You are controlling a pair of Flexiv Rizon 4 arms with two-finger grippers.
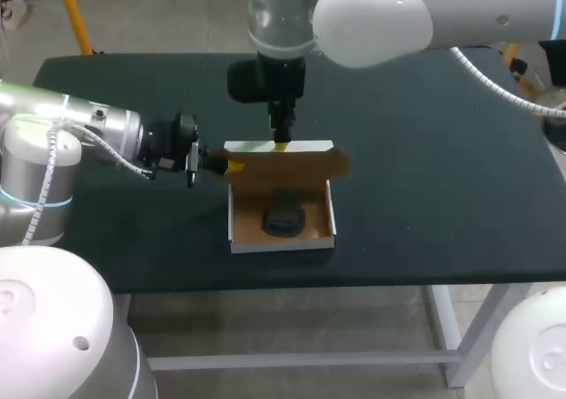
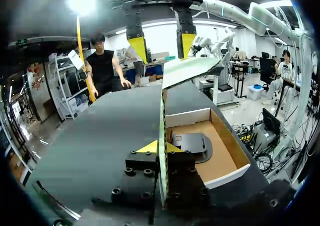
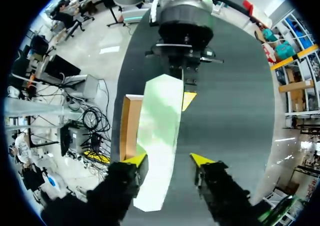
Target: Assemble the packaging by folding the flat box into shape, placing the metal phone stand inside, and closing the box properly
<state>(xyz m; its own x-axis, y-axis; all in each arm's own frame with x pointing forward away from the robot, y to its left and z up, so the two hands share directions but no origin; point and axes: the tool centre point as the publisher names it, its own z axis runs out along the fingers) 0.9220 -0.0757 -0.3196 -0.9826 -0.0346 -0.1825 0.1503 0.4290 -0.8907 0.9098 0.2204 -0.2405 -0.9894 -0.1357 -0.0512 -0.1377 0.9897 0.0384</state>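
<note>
A black desk (image 1: 424, 195) carries a shallow cardboard box (image 1: 283, 242) near its middle. The box's lid (image 1: 283, 164) stands half raised over the back wall. Inside, on the box floor, lies the dark metal phone stand (image 1: 285, 215). The step in hand looks like closing. The lid should swing down evenly, its side flaps guided inside the walls, without dragging the box or catching the stand. The left claw (image 2: 161, 147) is pinched tight on the lid's side edge, with cardboard between its yellow tips. The right claw (image 3: 168, 160) hangs over the lid's top edge with its fingers spread apart, gripping nothing.
</note>
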